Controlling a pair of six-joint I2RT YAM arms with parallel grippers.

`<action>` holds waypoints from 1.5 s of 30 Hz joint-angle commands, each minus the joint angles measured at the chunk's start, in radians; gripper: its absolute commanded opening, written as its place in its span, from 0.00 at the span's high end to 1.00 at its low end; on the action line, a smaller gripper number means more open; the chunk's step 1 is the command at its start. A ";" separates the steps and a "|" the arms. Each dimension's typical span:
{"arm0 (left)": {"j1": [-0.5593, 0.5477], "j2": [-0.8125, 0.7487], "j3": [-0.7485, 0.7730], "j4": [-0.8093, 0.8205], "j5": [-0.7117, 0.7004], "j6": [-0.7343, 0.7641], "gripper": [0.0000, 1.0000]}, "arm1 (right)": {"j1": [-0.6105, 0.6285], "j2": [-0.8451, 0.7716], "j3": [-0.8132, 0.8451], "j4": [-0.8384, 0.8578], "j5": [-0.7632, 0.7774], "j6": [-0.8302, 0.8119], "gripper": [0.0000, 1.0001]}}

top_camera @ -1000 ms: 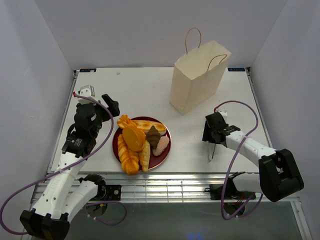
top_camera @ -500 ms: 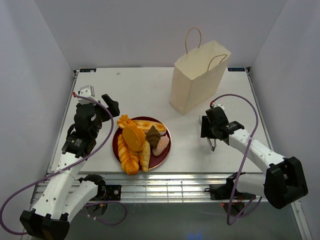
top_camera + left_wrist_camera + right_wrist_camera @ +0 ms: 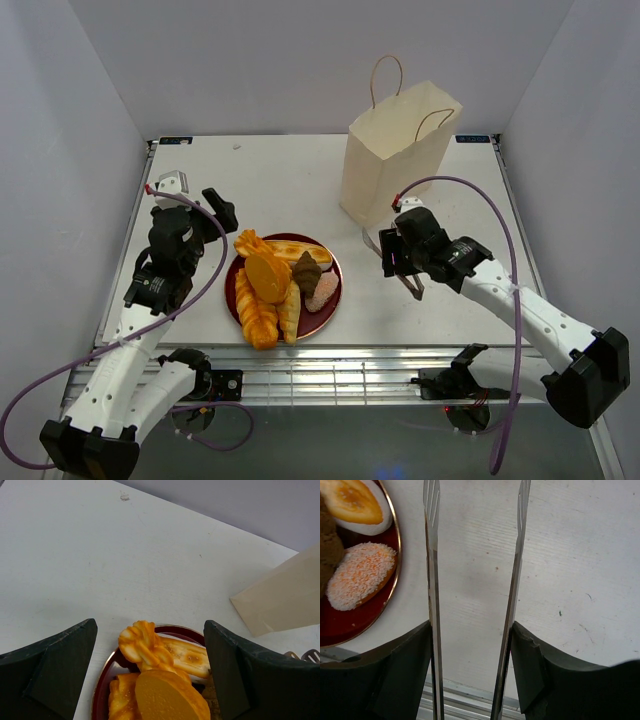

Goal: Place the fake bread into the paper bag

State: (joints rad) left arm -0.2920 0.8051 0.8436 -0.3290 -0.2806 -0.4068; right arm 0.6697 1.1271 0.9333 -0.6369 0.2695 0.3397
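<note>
- Gripping the metal tongs (image 3: 432,605) from outside both arms, the right fingers (image 3: 405,675) hold them with the tips apart and empty, just beside the plate.
- Left fingers (image 3: 60,665) spread wide, holding nothing, near the plate's far-left edge.
- Fake bread (image 3: 272,285) lies heaped on the dark red plate (image 3: 318,322).
- Paper bag (image 3: 395,165) stands upright on the desk (image 3: 280,180), beyond the plate.

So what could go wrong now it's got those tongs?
The glossy fake bread is heaped on the plate; the thin tongs in the right gripper may let a piece slip or knock others off. The paper bag stands unsupported, so a bump at its mouth could tip it.
</note>
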 commanded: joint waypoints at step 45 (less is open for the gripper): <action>-0.006 0.011 -0.012 0.007 -0.089 0.026 0.04 | 0.467 0.209 0.394 0.091 -0.139 -0.021 0.34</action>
State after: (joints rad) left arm -0.2920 0.8291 0.8406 -0.3294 -0.3630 -0.3889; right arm 1.1271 1.3258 1.2720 -0.5961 0.1341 0.3321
